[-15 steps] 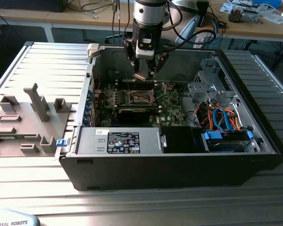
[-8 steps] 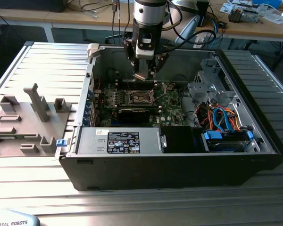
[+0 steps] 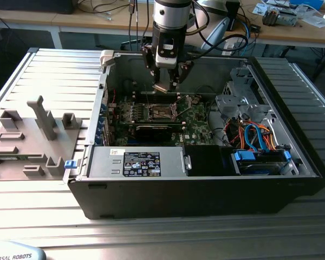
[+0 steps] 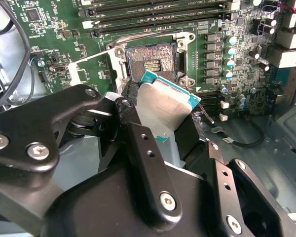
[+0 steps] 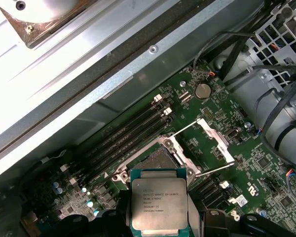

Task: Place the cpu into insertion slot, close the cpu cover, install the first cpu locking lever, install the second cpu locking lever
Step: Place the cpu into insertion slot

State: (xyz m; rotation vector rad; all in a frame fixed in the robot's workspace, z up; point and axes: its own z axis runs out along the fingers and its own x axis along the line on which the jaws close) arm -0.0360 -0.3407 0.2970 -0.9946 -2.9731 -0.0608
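My gripper (image 3: 166,85) hangs inside an open computer case, shut on the cpu (image 3: 161,86), a small square chip with a silvery top. The chip is held tilted a little above the insertion slot (image 3: 161,112). In the second wrist view the black fingers (image 4: 133,98) clamp two opposite edges of the cpu (image 4: 163,101), just short of the dark, bare insertion slot (image 4: 150,61). In the first wrist view the cpu (image 5: 159,203) overlaps one edge of the insertion slot (image 5: 155,159). The cpu cover (image 5: 215,141) stands swung open beside it, and thin wire levers (image 5: 182,129) are raised.
A black graphics card (image 3: 151,130) lies just in front of the socket, and long memory slots (image 5: 123,136) run beside it. A drive cage (image 3: 235,97) and blue and orange cables (image 3: 254,135) are at the exterior view's right. A grey fixture plate (image 3: 32,135) sits outside the case.
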